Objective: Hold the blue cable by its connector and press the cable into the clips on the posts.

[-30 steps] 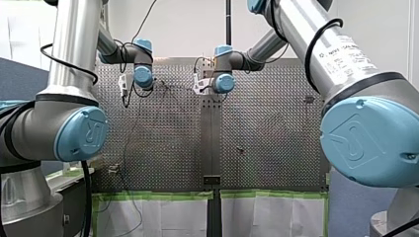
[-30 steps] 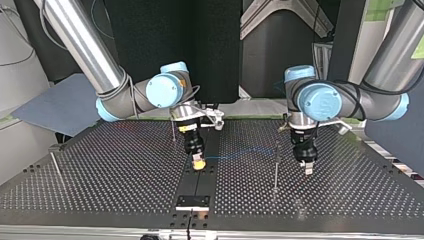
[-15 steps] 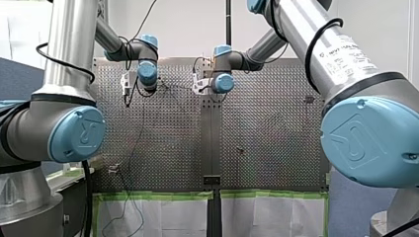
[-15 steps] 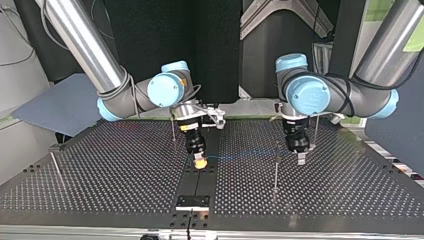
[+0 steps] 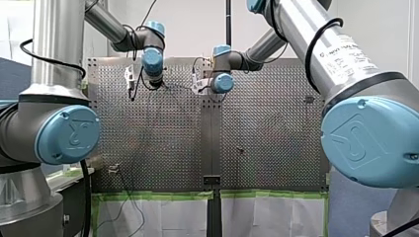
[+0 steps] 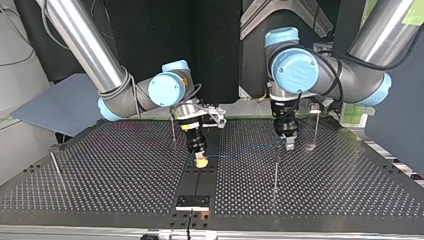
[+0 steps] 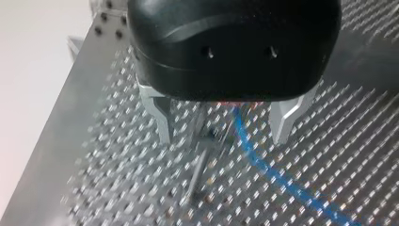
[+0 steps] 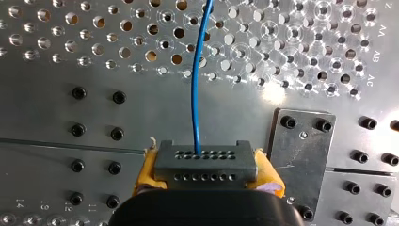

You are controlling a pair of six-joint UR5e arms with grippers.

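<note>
Gripping the connector (image 8: 207, 165) between its yellow pads (image 8: 147, 173), the right gripper (image 8: 207, 178) is clenched on the cable's end. The black block sits square across the jaws, its rows of holes facing forward. The blue cable (image 8: 196, 94) leaves the connector's front face and runs straight ahead of this gripper over the table (image 8: 56, 108). Judgement: this hold serves as an anchor, fixing one end so that the other arm can work along the line.

The left gripper (image 7: 222, 139) is released, its metal fingers (image 7: 158, 113) spread wide and closed on nothing. The cable passes between them, nearer one finger, and runs on beneath and ahead of the gripper. A thin post (image 7: 197, 165) also stands between the fingers, just beside the cable. That view is blurred: no clip can be made out, nor whether cable and post touch. Judgement: the fingers straddle the line so as to take it close to the post and press it into the clip. Seating is not yet done.

Pose, from the top view: the right arm's wrist points straight down, with its gripper (image 6: 200, 161) low over the table. The left arm's wrist likewise hangs vertical, with its gripper (image 6: 288, 145) near the post's top. The cable spans the gap between the two grippers.
</note>
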